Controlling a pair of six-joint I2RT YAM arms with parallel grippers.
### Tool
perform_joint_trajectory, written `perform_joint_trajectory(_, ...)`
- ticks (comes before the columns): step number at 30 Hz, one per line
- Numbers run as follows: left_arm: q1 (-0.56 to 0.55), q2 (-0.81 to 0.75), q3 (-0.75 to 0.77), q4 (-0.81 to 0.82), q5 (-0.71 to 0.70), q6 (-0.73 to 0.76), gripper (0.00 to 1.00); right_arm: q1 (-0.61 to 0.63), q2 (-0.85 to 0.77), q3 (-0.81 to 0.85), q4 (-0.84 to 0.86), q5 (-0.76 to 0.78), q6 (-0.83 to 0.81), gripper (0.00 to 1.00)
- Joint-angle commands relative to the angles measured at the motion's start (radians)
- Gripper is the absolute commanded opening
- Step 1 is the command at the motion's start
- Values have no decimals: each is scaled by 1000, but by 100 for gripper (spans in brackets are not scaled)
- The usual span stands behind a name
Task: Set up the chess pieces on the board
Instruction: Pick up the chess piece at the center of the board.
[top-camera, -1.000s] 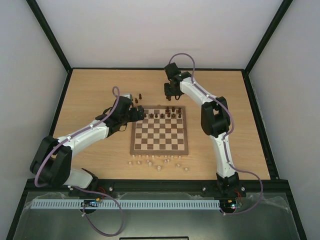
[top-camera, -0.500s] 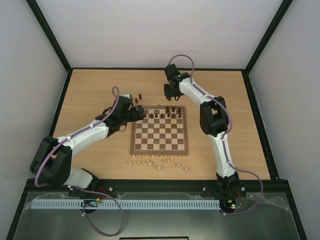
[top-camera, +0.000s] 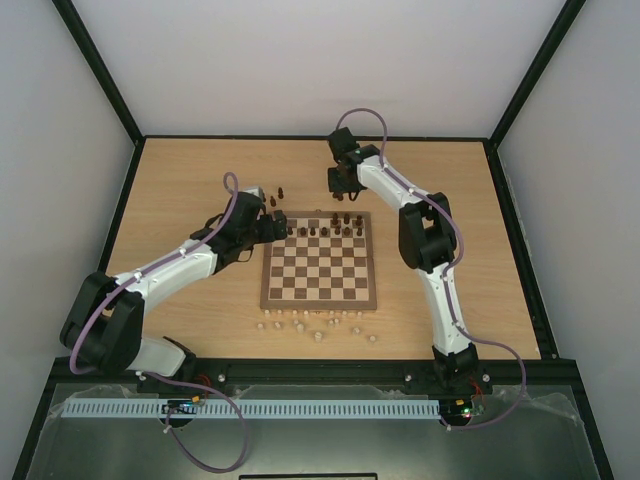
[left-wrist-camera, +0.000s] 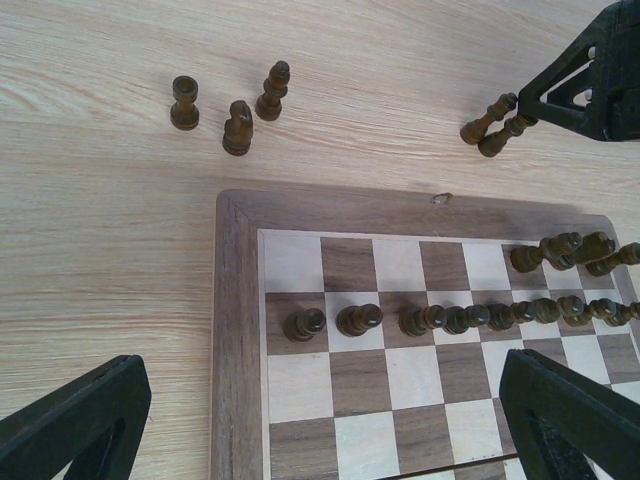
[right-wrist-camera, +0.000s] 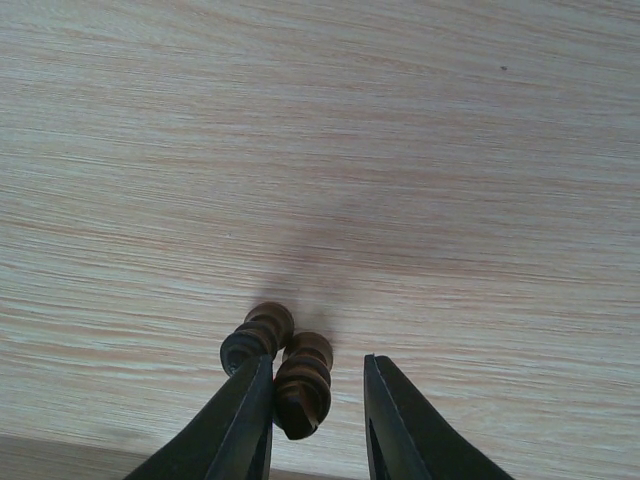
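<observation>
The board (top-camera: 320, 262) lies mid-table and also shows in the left wrist view (left-wrist-camera: 240, 330). A row of dark pawns (left-wrist-camera: 440, 318) stands on its second rank, with a few dark pieces (left-wrist-camera: 570, 248) behind them at the right. Three dark pieces (left-wrist-camera: 238, 128) stand off the board beyond its far-left corner. Two more dark pieces (left-wrist-camera: 492, 130) stand beyond the far edge under my right gripper (top-camera: 340, 182). In the right wrist view my right gripper (right-wrist-camera: 318, 365) is open, with one dark piece (right-wrist-camera: 303, 385) between its fingers against the left one, and the other piece (right-wrist-camera: 255, 338) just outside. My left gripper (left-wrist-camera: 320, 375) is wide open and empty over the board's far-left corner.
Several pale beige pieces (top-camera: 315, 325) are scattered on the table in front of the board's near edge. Black frame rails (top-camera: 515, 240) border the wooden table on the sides and back.
My right wrist has shifted slightly over the two pieces behind the board. My left arm has not moved.
</observation>
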Motion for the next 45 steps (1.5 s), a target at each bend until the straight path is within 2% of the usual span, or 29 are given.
perform_joint_trajectory(1,6,11,-13,15,-11,-1,99,5,38,26,-52,18,-10,25)
perform_joint_trajectory(19,6,13,-14,15,-8,-2,99,4,34,0,-50,39,-2,20)
perform_joint_trajectory(37,6,8,-16,18,-2,-4,99,11,-34,-86,-22,43,5,23)
perform_joint_trajectory(40,6,8,-15,17,-1,-3,99,12,-43,-96,-19,45,8,29)
perform_joint_trajectory(45,6,9,-16,18,0,-4,99,12,-45,-96,-18,44,7,30)
